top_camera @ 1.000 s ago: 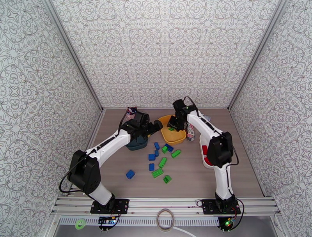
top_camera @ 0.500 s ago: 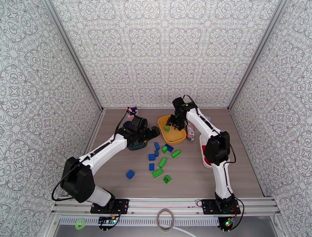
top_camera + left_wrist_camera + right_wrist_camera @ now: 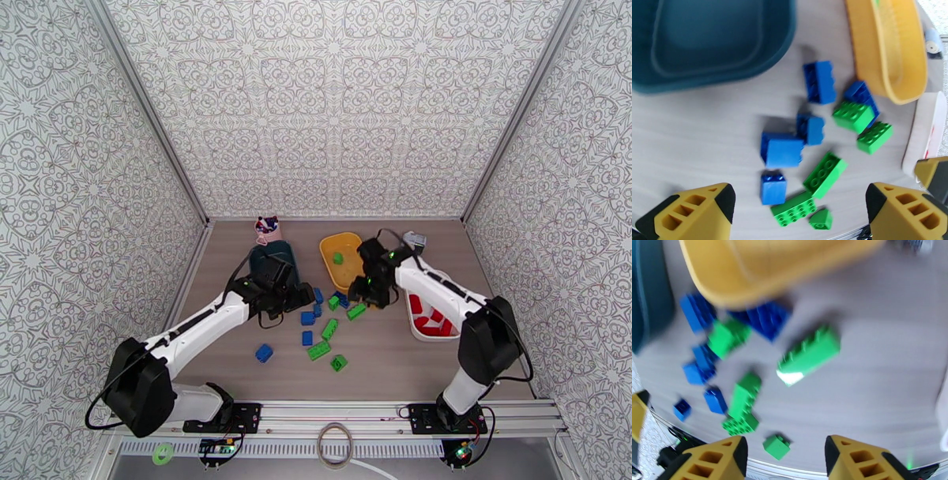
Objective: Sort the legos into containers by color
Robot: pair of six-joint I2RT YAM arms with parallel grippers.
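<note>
The left claw [image 3: 304, 294] is wide open and holds nothing. It hangs over the left side of the pile of legos [image 3: 320, 324], just in front of the dark teal bin [image 3: 267, 256]. In its own camera, blue and green bricks lie on the table [image 3: 691, 130] ahead of its two yellow fingers [image 3: 691, 213], and none of them touch the fingers.

The right claw [image 3: 365, 294] is open too, with nothing in it. It hangs over the right side of the pile, right by the near end of the yellow bin [image 3: 330, 272]. A long green brick [image 3: 356, 311] lies just under it. In its own camera (a bit blurry) that long green brick [image 3: 809, 352] sits ahead of the fingers, and a small green brick [image 3: 776, 446] lies close to the gap between the tips.

One green brick [image 3: 338, 257] is inside the yellow bin. Red bricks [image 3: 430, 320] lie in the white bin [image 3: 420, 335], to the right of the pile. One blue brick [image 3: 264, 352] sits alone, nearer the arm bases.
</note>
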